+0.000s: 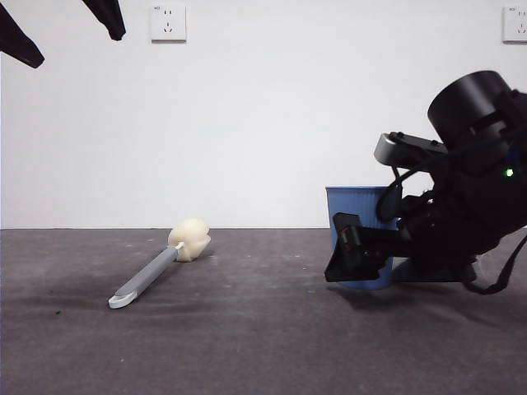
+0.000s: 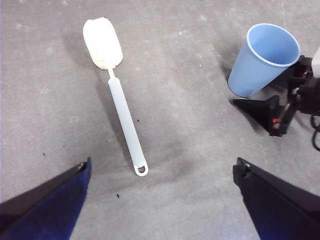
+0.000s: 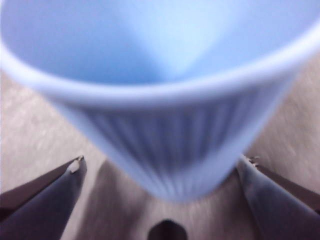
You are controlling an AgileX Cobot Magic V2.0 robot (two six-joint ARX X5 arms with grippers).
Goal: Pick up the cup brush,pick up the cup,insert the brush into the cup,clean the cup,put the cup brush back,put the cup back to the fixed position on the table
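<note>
The cup brush [image 1: 160, 270] lies flat on the table [image 1: 263, 354] left of centre, its cream sponge head toward the wall and its looped end toward the front. It also shows in the left wrist view [image 2: 122, 110]. The blue ribbed cup [image 1: 356, 206] stands upright at the right. My right gripper [image 1: 362, 263] is low at the table, open, with one jaw on each side of the cup's lower part [image 3: 170, 130]. My left gripper [image 2: 162, 165] is open and empty, high above the brush, and shows as two black tips at the top left of the front view [image 1: 74, 45].
A white wall with two sockets [image 1: 168, 22] [image 1: 515, 23] stands behind the table. The right arm's dark bulk [image 1: 469, 197] fills the right side of the front view in front of and beside the cup.
</note>
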